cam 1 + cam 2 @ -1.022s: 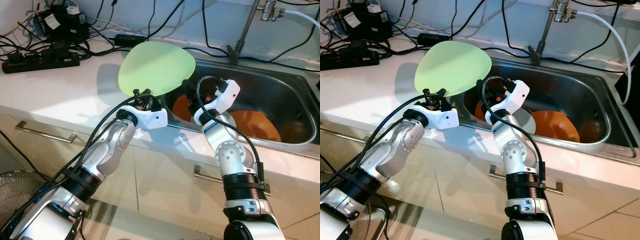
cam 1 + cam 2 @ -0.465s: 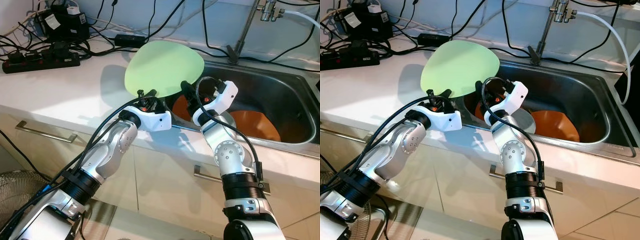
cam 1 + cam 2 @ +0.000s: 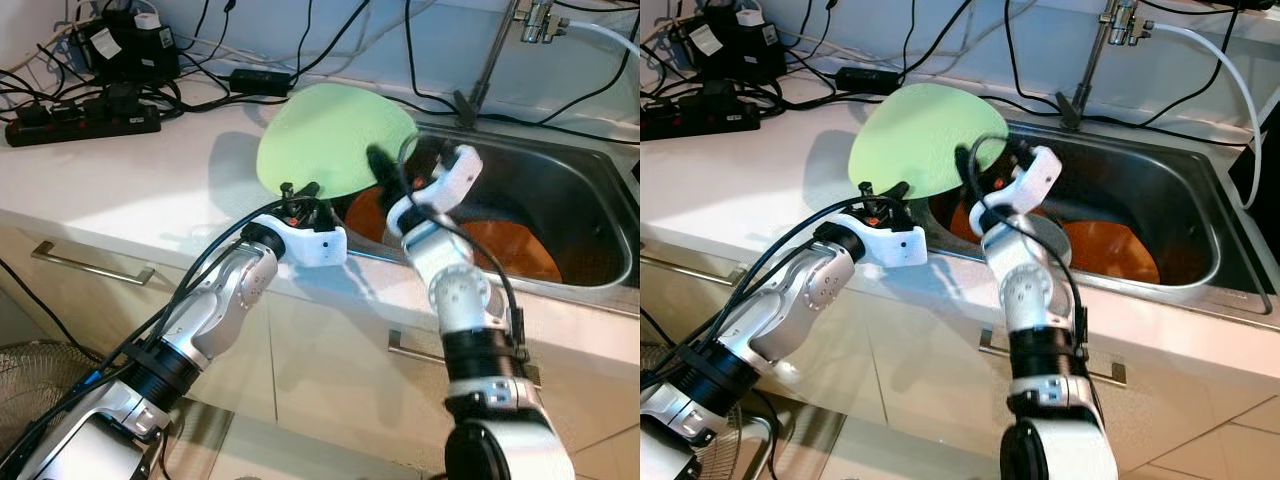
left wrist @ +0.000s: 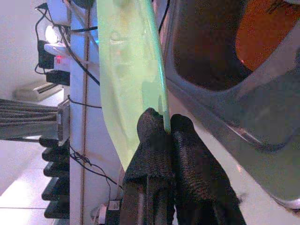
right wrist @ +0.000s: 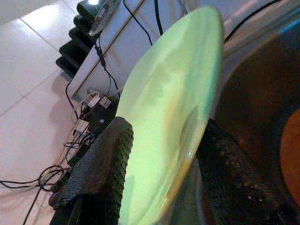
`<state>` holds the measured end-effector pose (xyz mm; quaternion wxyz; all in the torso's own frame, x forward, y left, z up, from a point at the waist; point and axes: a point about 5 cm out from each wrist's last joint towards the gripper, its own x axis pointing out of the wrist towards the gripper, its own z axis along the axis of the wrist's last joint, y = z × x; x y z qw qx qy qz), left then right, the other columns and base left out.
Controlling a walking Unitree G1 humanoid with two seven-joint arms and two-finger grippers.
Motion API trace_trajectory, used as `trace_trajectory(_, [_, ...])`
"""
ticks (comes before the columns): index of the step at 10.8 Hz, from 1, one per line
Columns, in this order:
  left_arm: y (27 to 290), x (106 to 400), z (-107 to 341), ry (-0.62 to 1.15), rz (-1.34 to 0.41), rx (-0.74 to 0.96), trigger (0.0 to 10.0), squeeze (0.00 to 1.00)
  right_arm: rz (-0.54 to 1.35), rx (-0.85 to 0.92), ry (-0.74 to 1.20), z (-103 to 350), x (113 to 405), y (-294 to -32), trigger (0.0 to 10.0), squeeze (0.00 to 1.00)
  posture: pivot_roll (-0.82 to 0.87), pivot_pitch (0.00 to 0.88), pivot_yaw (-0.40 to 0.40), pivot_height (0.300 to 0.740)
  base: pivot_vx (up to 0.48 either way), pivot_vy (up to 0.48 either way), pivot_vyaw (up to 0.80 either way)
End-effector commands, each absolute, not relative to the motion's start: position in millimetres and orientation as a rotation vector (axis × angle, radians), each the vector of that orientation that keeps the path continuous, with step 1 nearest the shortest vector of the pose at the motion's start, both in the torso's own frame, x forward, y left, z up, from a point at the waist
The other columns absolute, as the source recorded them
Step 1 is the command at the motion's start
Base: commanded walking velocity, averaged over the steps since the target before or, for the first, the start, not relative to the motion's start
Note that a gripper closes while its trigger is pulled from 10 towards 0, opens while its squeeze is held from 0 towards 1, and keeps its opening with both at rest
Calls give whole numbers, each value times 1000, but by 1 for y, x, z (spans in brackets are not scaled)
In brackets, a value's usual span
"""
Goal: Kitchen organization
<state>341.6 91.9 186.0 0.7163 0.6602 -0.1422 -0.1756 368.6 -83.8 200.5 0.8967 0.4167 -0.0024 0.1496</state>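
A pale green plate (image 3: 330, 135) is held tilted on edge above the counter, at the left rim of the steel sink (image 3: 560, 180). My left gripper (image 3: 300, 190) is shut on the plate's lower rim; in the left wrist view both fingertips (image 4: 152, 124) pinch the thin edge. My right gripper (image 3: 385, 165) is raised at the plate's right edge and is open. In the right wrist view the green plate (image 5: 173, 131) stands between its two spread fingers (image 5: 112, 154). Whether they touch it I cannot tell.
Two orange plates (image 3: 510, 245) lie in the sink basin, under the faucet (image 3: 490, 60). A black power strip (image 3: 80, 125) and tangled cables sit at the counter's back left. Drawer handles (image 3: 90, 265) run below the counter edge.
My right gripper has stayed at the plate's right edge and now straddles it. The left gripper has carried the plate slightly right, toward the sink.
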Motion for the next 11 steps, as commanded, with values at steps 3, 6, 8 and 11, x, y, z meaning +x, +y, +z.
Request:
trace_trajectory(3, [85, 338, 198, -389, -378, 1467, 10000, 0, 359, 937, -40, 222, 372, -61, 0, 0, 250, 24, -50, 740, 0, 0, 0])
trace_trajectory(6, [86, 339, 199, -391, -373, 1468, 10000, 0, 353, 942, -45, 223, 374, -63, 0, 0, 249, 28, -51, 740, 0, 0, 0])
trace_trajectory(8, [86, 339, 199, -400, -366, 1470, 10000, 0, 350, 954, -41, 222, 374, -63, 0, 0, 251, 23, -53, 740, 0, 0, 0])
trace_trajectory(11, [85, 340, 198, -405, -377, 1471, 10000, 1000, 360, 976, -27, 220, 373, -59, 0, 0, 252, 14, -55, 740, 0, 0, 0])
